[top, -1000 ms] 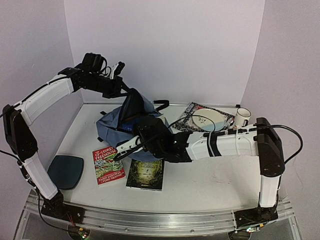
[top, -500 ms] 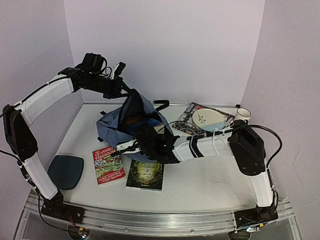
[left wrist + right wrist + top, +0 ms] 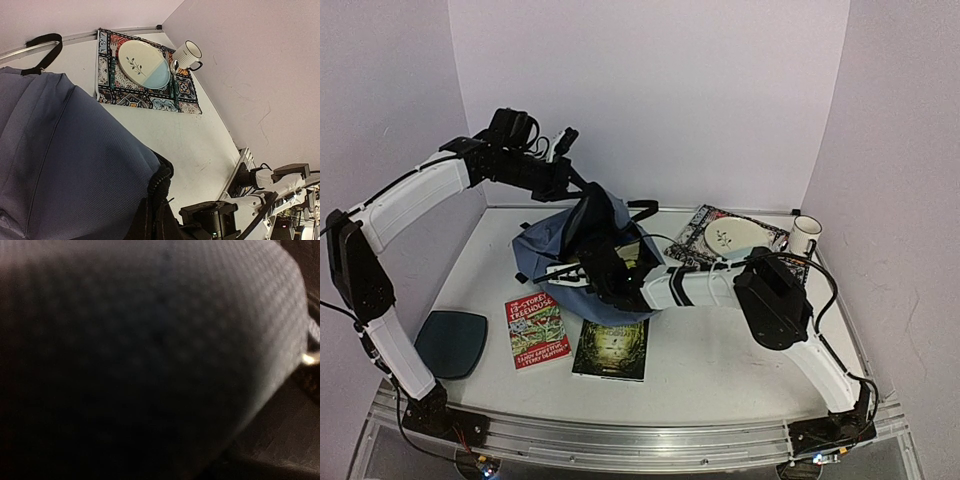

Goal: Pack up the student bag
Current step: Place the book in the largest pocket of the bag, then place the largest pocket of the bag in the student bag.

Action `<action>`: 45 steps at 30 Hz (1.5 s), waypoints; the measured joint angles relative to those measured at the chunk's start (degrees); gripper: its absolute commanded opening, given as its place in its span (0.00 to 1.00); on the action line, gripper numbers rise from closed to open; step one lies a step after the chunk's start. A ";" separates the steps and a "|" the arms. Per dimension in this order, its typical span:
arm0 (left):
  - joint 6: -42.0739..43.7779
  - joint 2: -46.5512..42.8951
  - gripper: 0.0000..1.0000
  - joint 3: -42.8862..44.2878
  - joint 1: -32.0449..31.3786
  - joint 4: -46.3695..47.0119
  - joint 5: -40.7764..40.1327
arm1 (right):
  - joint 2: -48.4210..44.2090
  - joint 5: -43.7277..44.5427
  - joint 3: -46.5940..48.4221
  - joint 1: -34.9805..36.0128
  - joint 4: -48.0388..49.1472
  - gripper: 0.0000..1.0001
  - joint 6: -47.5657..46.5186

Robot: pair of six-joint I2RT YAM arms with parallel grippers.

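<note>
Toward the back of the table [image 3: 720,350], left of centre, the student bag [image 3: 542,248] sits slumped. It is soft slate-blue fabric with black straps, and its dark-lined mouth gapes. Its top edge stands in a peak, pinched between the closed fingers of the left gripper [image 3: 572,183] just above. The right gripper [image 3: 578,272] lies at the bag's opening, coming from the right. Its wrist view shows only blurred blue weave, so I cannot tell how its jaws stand.
</note>
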 measured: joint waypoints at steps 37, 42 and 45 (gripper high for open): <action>7.20 7.35 0.66 -2.00 0.94 1.64 -18.47 | -38.55 -17.32 -29.23 2.84 -32.38 0.92 61.37; 5.53 1.35 0.99 -8.00 0.92 1.62 -21.83 | -39.68 -19.72 -31.26 2.80 -34.23 0.93 71.96; 2.54 -4.41 1.00 -12.83 1.13 1.53 -24.27 | -40.41 -21.15 -31.84 2.80 -34.50 0.93 76.49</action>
